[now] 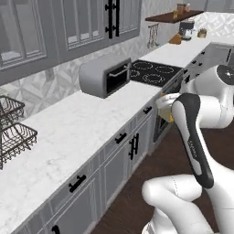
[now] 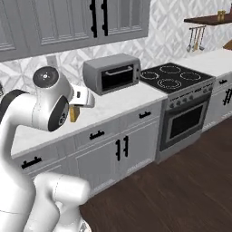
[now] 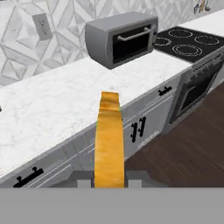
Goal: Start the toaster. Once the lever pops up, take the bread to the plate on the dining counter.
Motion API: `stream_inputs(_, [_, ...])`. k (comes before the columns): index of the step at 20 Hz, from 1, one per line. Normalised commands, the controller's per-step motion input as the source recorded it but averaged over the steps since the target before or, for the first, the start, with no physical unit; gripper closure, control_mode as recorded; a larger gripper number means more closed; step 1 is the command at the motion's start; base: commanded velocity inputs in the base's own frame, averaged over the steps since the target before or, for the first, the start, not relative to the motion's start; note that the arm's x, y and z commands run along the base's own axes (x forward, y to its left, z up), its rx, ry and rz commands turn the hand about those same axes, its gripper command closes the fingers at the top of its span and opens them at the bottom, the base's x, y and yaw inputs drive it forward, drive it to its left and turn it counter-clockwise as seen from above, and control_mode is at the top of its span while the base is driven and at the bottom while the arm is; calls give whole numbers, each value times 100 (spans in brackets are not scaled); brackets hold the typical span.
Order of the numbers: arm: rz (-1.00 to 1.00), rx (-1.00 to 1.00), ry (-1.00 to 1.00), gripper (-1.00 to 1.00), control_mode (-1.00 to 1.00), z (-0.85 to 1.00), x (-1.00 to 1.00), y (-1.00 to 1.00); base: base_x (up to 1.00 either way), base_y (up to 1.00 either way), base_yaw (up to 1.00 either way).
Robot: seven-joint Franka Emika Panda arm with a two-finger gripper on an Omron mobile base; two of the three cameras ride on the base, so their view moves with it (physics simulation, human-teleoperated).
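Between our gripper's (image 3: 108, 181) closed fingers we clamp the bread (image 3: 108, 140) edge-on; it juts forward over the counter edge (image 3: 52, 151).

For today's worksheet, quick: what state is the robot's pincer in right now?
Pincer: closed, holding the bread edge-on between its fingertips.

A grey toaster oven (image 2: 112, 73) sits on the marble counter (image 1: 68, 132) beside a black stove (image 2: 174, 77), a wire rack (image 1: 11, 130) further left.
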Motion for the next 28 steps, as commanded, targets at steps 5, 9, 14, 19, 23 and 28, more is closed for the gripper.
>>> stream_inputs(5, [0, 0, 0, 100, 100, 0, 0, 0, 18, -68, -66])
stream_inputs(9, [0, 0, 0, 100, 100, 0, 0, 0, 14, -70, -65])
stream_inputs(14, [0, 0, 0, 100, 100, 0, 0, 0, 24, -70, -65])
stream_inputs(19, [0, 0, 0, 100, 100, 0, 0, 0, 41, -78, -60])
stream_inputs(23, [0, 0, 0, 100, 100, 0, 0, 0, 88, -82, -47])
stream_inputs(28, [0, 0, 0, 100, 100, 0, 0, 0, 100, -76, -33])
